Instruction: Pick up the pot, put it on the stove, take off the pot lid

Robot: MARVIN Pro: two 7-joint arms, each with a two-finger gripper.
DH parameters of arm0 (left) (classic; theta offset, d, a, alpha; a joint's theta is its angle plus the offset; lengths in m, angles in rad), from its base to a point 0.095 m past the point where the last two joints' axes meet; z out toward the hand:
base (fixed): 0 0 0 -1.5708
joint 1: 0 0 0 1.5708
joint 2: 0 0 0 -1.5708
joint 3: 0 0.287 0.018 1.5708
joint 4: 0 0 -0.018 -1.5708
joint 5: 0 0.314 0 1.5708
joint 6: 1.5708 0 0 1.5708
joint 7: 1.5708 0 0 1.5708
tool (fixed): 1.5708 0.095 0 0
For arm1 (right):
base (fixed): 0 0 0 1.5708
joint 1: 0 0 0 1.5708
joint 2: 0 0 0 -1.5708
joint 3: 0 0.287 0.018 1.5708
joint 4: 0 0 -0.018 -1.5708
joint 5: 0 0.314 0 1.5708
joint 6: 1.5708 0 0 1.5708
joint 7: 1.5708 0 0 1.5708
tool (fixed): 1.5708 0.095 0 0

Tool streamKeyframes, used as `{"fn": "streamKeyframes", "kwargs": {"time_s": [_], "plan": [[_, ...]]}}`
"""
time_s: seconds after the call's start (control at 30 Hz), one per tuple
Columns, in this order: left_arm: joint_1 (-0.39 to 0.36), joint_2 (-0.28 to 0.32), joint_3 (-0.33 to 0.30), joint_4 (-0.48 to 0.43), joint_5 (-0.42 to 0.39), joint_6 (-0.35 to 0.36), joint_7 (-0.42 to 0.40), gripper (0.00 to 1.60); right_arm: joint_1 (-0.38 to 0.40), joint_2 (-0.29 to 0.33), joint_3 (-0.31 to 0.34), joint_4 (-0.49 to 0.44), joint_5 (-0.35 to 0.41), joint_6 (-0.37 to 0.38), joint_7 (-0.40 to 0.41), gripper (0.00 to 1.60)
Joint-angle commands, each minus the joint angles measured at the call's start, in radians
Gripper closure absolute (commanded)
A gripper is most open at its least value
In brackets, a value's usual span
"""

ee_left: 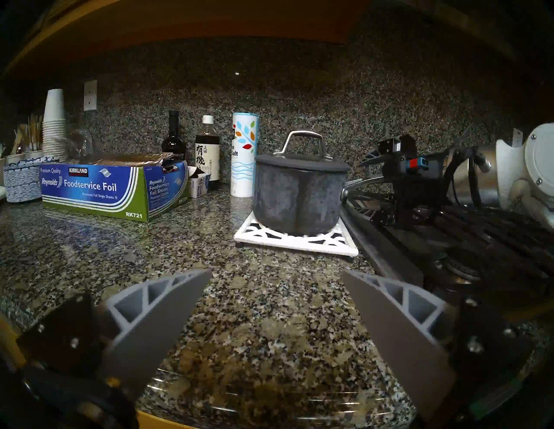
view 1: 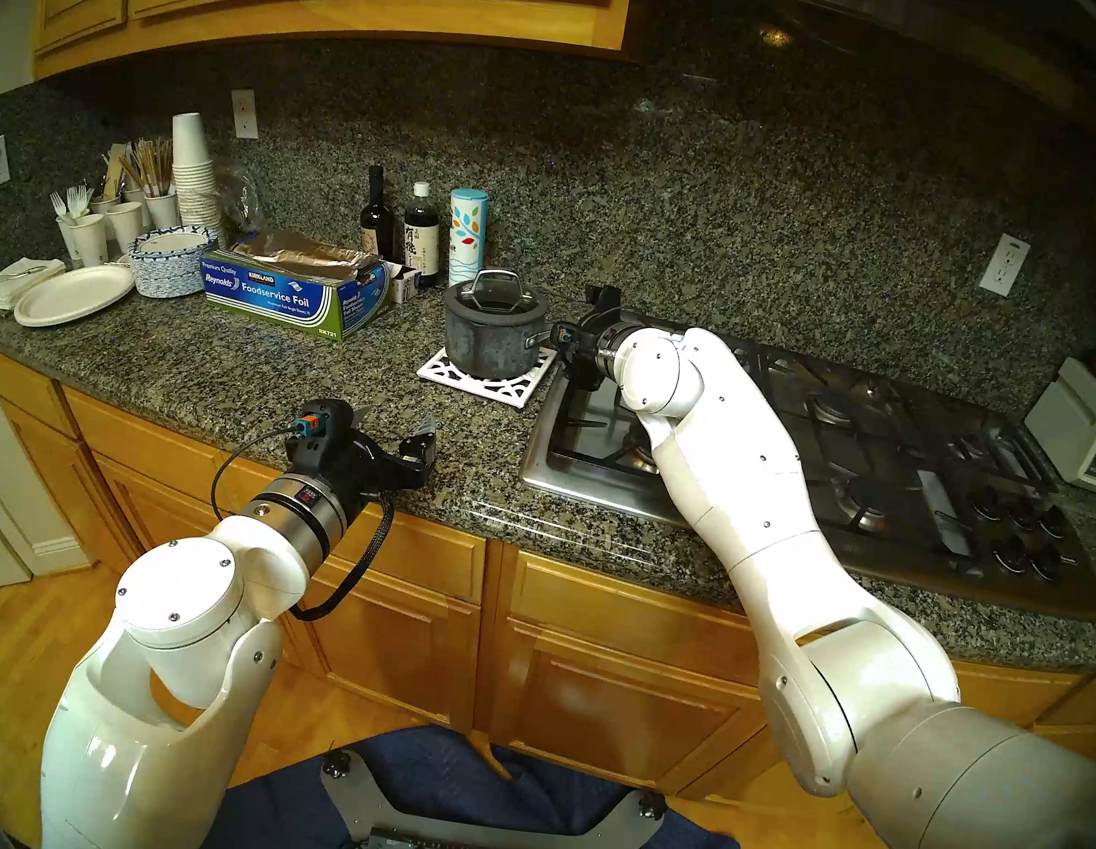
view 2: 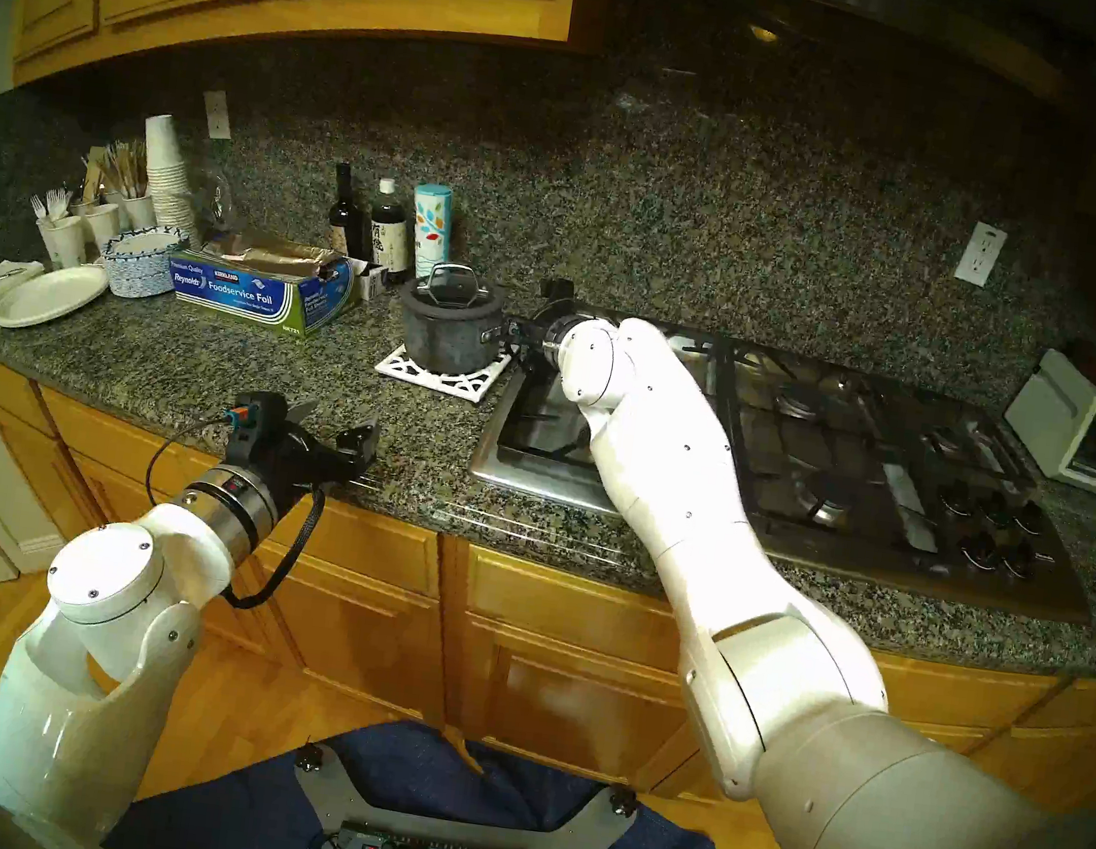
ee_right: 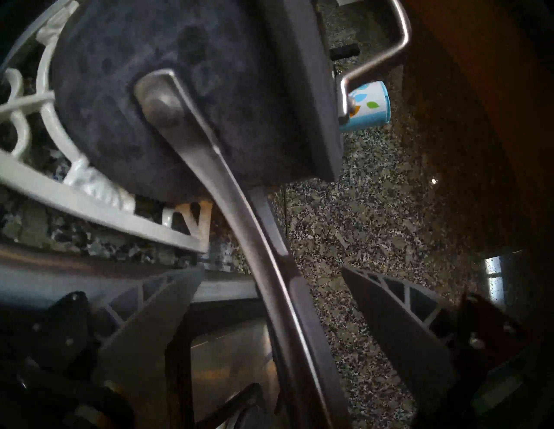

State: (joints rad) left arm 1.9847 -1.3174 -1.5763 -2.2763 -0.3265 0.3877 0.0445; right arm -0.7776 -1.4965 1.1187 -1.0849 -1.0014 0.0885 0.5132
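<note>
Fingers on the right gripper point(ee_right: 269, 299) are spread wide, one each side of the long silver metal handle point(ee_right: 263, 254), neither touching it; in the right wrist view the handle runs from centre frame down to the bottom edge, between the two grey ribbed fingers point(ee_right: 156, 314). Left gripper point(ee_left: 275, 302) is also spread and empty, hovering over bare speckled granite counter point(ee_left: 269, 329) in the lower half of its own view, well apart from everything.

Small deep dark-grey mottled saucepan point(view 1: 490, 338) sits on the white lattice trivet point(view 1: 468, 382), centre of the head view, just left of the wide stainless-steel gas cooktop with black grates point(view 1: 872, 453). Round glass lid with dark-grey rim and silver loop handle point(view 1: 497, 297) is on the pan, seated.

Step in hand, as I read it: grasp the handle, not yet closed.

To do it well:
- close near the pan end of the handle, less lever arm, less sag
- handle looks curved and smooth, so centre it between the fingers before closing or it may roll
- lift straight up off the trivet first, then move right over the nearest grate
- keep the pan level; the lid is loose and could slide
- trivet may snag or shift if the pan drags
</note>
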Motion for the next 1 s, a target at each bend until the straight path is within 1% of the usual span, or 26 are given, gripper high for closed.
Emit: {"fn": "streamKeyframes", "kwargs": {"time_s": [0.0, 0.33, 0.63, 0.67, 0.73, 0.77, 0.8, 0.83, 0.9, 0.97], "plan": [[-0.016, -0.003, -0.002, -0.032, 0.002, -0.013, 0.001, 0.0, 0.059, -0.059, -0.009, -0.016, 0.002, -0.009, -0.03, 0.0], [-0.016, -0.004, -0.002, -0.032, 0.004, -0.013, 0.001, 0.0, 0.052, -0.076, -0.003, -0.068, 0.007, 0.0, -0.008, 0.0], [-0.015, -0.005, -0.002, -0.033, 0.005, -0.013, 0.0, 0.0, 0.051, -0.067, 0.009, -0.098, 0.011, 0.012, 0.019, 0.0], [-0.015, -0.005, -0.002, -0.033, 0.005, -0.013, 0.0, 0.0, 0.052, -0.066, 0.01, -0.101, 0.012, 0.013, 0.021, 0.09], [-0.015, -0.005, -0.002, -0.033, 0.005, -0.013, 0.0, 0.0, 0.052, -0.066, 0.01, -0.101, 0.012, 0.013, 0.021, 0.09], [-0.015, -0.005, -0.002, -0.033, 0.005, -0.013, 0.0, 0.0, 0.052, -0.065, 0.011, -0.104, 0.013, 0.014, 0.023, 0.3], [-0.015, -0.005, -0.002, -0.033, 0.006, -0.013, 0.0, 0.0, 0.051, -0.064, 0.012, -0.106, 0.013, 0.015, 0.026, 0.73], [-0.015, -0.005, -0.002, -0.033, 0.006, -0.013, 0.0, 0.0, 0.051, -0.063, 0.013, -0.109, 0.014, 0.017, 0.029, 0.85], [-0.016, -0.006, -0.002, -0.032, 0.006, -0.013, -0.001, 0.0, 0.05, -0.062, 0.014, -0.113, 0.015, 0.018, 0.035, 0.9], [-0.016, -0.006, -0.002, -0.032, 0.006, -0.012, -0.001, 0.0, 0.047, -0.062, 0.014, -0.12, 0.017, 0.022, 0.041, 1.1]]}}
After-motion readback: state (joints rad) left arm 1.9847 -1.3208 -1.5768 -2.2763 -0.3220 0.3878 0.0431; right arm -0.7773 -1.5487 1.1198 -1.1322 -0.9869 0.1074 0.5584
